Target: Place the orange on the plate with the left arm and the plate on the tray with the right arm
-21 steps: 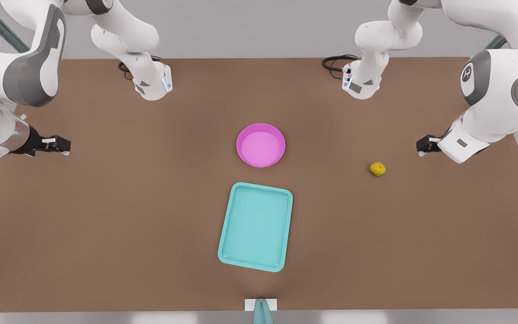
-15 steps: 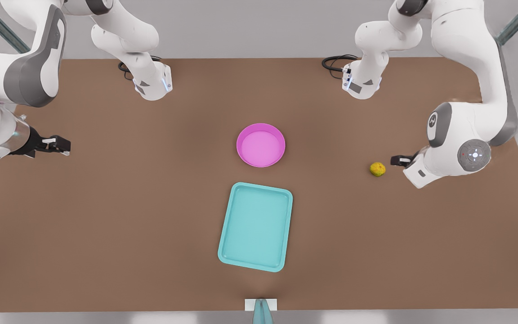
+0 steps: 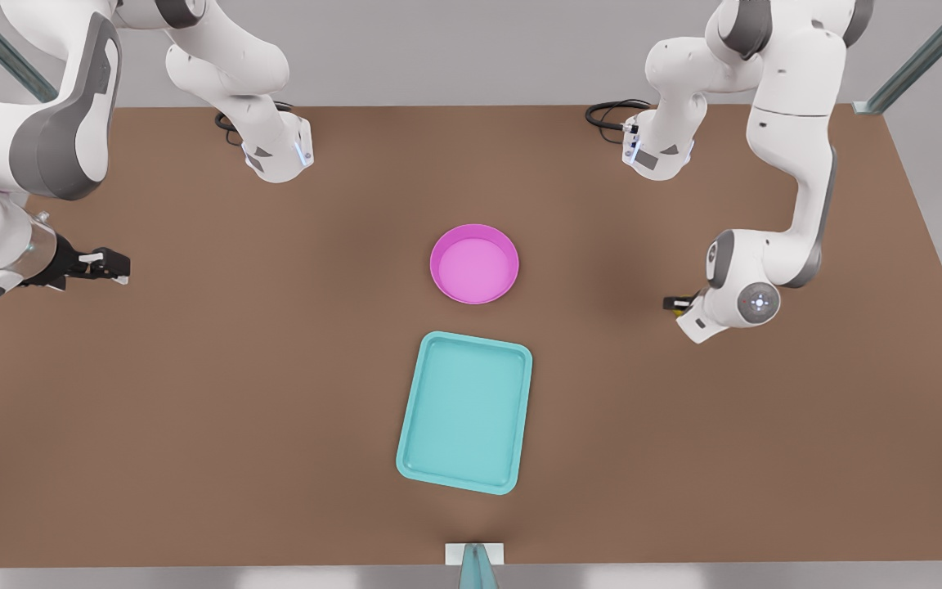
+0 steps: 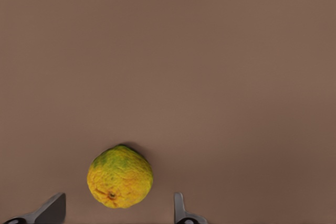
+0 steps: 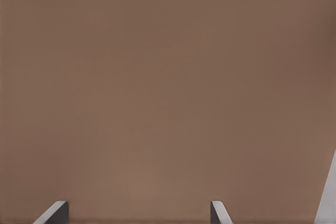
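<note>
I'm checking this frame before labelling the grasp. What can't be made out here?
- Front view: the small bumpy yellow-orange fruit is covered by the left gripper and its wrist, so contact cannot be judged there.
- Left wrist view: the orange sits between open jaws, whose bases are cut off by the picture's edge.
- Right wrist view: the right gripper shows two finger ends over the bare brown table; its height cannot be told.

Soft, even light from above
Faint blurred shadows lie on the table [image 3: 193, 393]; no glare, everything evenly sharp.
</note>
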Available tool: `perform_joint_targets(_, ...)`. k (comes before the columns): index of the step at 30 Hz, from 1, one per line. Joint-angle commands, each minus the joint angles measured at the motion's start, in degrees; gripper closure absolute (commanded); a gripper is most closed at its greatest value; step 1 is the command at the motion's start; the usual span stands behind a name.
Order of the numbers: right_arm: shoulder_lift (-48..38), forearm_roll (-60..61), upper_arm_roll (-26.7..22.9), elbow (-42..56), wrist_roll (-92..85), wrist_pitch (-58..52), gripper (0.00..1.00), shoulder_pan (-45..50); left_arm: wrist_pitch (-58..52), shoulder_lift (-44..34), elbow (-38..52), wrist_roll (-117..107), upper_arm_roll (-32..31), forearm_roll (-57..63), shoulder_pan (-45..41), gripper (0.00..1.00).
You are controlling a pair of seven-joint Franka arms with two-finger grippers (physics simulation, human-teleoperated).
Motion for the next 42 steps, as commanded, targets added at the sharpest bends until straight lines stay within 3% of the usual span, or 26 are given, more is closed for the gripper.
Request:
perform_joint_targets(1,0.0,0.0,0.0,0.0,-1.7,0.0,0.0,0.0,7.9,0.6,-1.5,-0.5,0.0,0.2,0.0,0.0)
perform_joint_targets(24,0.7,0.0,-0.4,-0.1,-2.2,-0.2,0.0,-0.1,8.4,5.1,-2.0,-0.4,2.0,0.5,-0.2,0.0)
perform_joint_targets(25,0.8,0.0,-0.4,-0.2,-2.2,-0.2,0.0,-0.1,8.4,5.1,-2.0,-0.4,2.0,0.5,-0.2,0.04)
perform_joint_targets(26,0.8,0.1,-0.3,-0.2,-2.2,-0.2,0.0,-0.1,8.4,5.1,-2.0,-0.4,2.0,0.5,-0.2,0.27)
perform_joint_targets(27,0.8,0.0,-0.4,-0.2,-2.2,-0.2,0.0,-0.1,8.4,5.1,-2.0,-0.4,2.0,0.5,-0.2,0.36)
perform_joint_targets(29,0.8,0.1,-0.4,-0.2,-2.2,-0.2,0.0,-0.1,8.4,5.0,-2.0,-0.4,2.0,0.5,-0.2,0.45)
perform_joint_targets(32,0.8,0.1,-0.3,-0.2,-2.4,-0.2,0.0,-0.3,6.9,4.7,-1.9,-1.2,2.0,0.4,-0.2,0.46)
perform_joint_targets(35,0.8,0.1,-0.4,-0.4,-2.4,-0.3,0.0,-0.3,-3.3,2.8,2.5,-1.6,0.4,-0.2,-0.4,0.45)
perform_joint_targets(38,0.8,0.1,-0.4,-0.5,-2.4,-0.2,0.0,-0.3,-17.2,3.5,14.4,-19.3,-9.1,-1.9,-4.4,0.42)
perform_joint_targets(39,0.8,0.1,-0.4,-0.5,-2.4,-0.2,0.0,-0.3,-17.2,4.5,16.5,-26.4,-12.1,-2.0,-8.1,0.44)
perform_joint_targets(42,0.8,0.1,-0.9,-0.5,-2.4,-0.2,0.0,-0.3,-17.2,7.1,20.9,-38.3,-12.8,-7.4,-21.8,0.44)
